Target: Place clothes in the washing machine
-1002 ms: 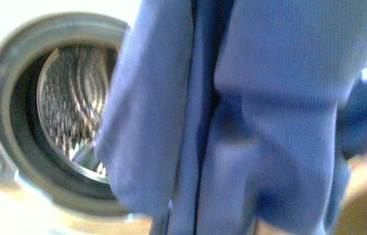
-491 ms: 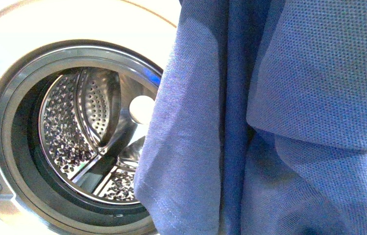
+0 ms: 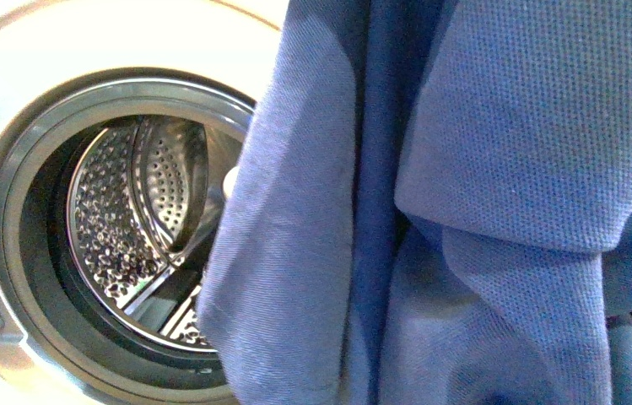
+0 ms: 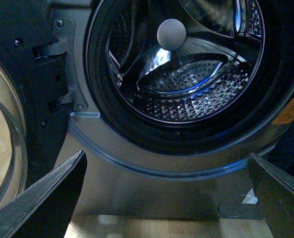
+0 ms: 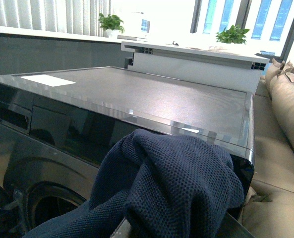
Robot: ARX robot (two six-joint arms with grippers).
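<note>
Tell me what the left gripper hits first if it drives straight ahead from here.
Probably the washing machine's lower porthole rim, just below the dark gasket; the open left gripper aims about there. Slightly higher, it would pass into the drum. Depth is unclear.

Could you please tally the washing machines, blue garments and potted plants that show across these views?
Washing machine: 1
Blue garment: 1
Potted plants: 2
Total: 4
</note>
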